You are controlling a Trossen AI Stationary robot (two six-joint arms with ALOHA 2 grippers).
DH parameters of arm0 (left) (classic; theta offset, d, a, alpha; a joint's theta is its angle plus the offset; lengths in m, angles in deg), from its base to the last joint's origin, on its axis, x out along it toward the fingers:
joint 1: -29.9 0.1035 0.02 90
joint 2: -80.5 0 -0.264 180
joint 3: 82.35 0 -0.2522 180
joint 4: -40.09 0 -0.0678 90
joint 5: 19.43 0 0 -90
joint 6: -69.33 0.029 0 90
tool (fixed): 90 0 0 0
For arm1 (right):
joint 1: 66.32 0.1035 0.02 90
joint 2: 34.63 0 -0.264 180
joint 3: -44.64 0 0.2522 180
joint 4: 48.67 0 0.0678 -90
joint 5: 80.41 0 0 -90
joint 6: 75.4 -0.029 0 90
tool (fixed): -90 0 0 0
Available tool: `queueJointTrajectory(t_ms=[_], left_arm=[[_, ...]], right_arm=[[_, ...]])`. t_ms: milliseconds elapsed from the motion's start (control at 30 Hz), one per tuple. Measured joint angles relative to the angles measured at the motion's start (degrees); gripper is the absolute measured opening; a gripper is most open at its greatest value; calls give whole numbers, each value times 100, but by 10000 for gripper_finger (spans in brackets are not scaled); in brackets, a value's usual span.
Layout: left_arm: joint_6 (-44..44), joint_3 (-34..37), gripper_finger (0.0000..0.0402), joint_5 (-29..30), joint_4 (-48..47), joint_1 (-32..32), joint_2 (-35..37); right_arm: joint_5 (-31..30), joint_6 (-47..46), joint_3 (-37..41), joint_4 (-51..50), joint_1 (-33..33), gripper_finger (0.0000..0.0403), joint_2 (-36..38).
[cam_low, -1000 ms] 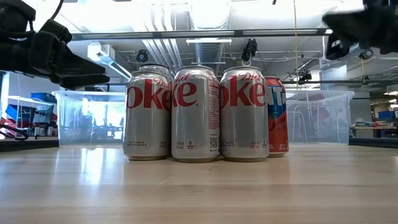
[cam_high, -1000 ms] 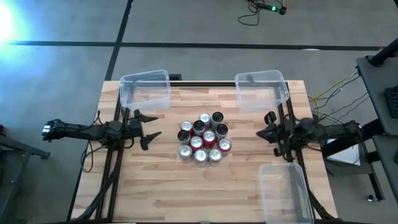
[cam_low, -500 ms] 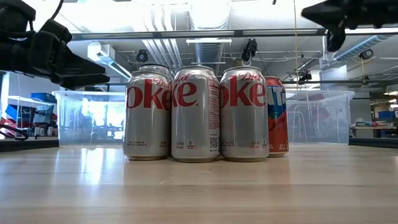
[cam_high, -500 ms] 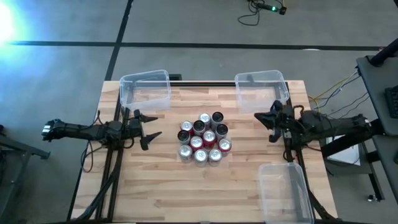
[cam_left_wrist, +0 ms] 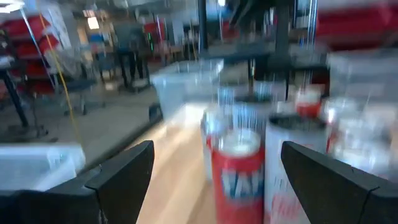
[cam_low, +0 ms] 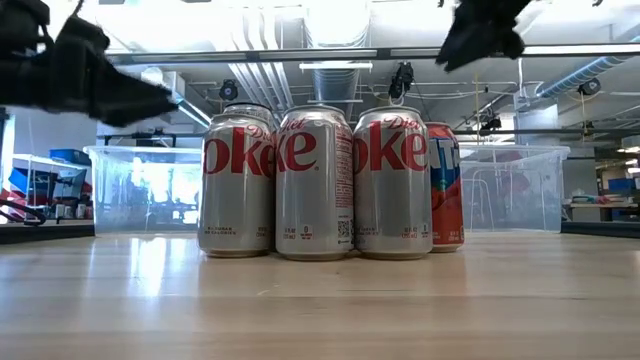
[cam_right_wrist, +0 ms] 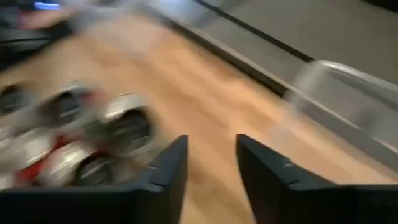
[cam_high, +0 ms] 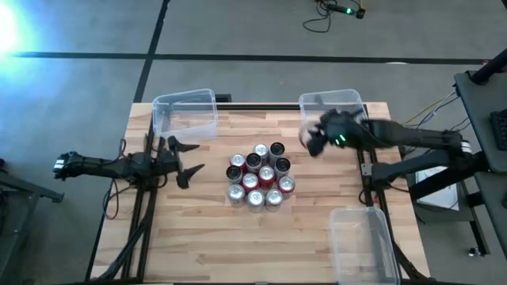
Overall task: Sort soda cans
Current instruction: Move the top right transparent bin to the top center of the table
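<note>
Nothing is looking sorted yet: the small cylindrical metal soda cans (cam_high: 259, 176), some silver-topped and some dark-topped, with silver and red bodies, are all standing packed together in one tight cluster at the middle of the pale wooden slatted table (cam_high: 206, 245), touching one another, and the three clear plastic rectangular bins are sitting with nothing visible inside them, one at the far left corner (cam_high: 184, 111), one at the far right corner (cam_high: 333, 101) and one at the near right edge (cam_high: 360, 241). The whole sort is therefore judged to be waiting. The right gripper (cam_high: 310, 141) is hanging above the table between the far right bin and the cluster, its fingers (cam_right_wrist: 169, 167) parted with bare wood showing between them, carrying nothing. The left gripper (cam_high: 187, 157) is hovering near the cluster's left side, fingers (cam_left_wrist: 124, 174) spread wide and unloaded, facing a red can. In the low view the three front silver cans (cam_low: 316, 182) are showing "Diet Coke" in red lettering; the red can (cam_low: 446, 186) beside them bears white letters too cut off to read.
</note>
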Motion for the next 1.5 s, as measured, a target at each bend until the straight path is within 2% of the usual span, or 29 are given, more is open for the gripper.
queueJointTrajectory(t_ms=[67, 167, 267, 467, 667, 900, 1200, 1367, 1500], left_arm=[[-305, 2, 336, -4, 523, 0, 2], [-792, -2, 336, -7, 1352, 0, 5], [-968, -9, 336, -20, 1661, 0, 7], [-734, -9, 336, 35, 1674, 0, 4], [-757, -9, 336, 37, 1648, 0, 4], [-889, -7, 336, 337, 1496, 0, 4], [-1087, -4, 336, 339, 1388, 0, -7], [-1124, -4, 336, 339, 1388, 0, -7], [-1369, -2, 336, 339, 1400, 0, -7]], right_arm=[[79, -161, -374, -388, -536, 182, -440], [856, -220, -715, -604, -1282, 219, -1086], [1493, -221, -944, -548, -1792, 241, -1670], [1738, -284, -1540, -615, -2288, 255, -2847], [1785, -291, -2253, -1398, -2507, 240, -3669], [1737, -278, -2621, -1532, -2550, 214, -3806], [1266, -318, -2598, -1770, -2672, 226, -3640], [1387, -322, -2523, -1594, -2685, 228, -3903], [1387, -326, -2510, -1572, -2685, 211, -4153]])
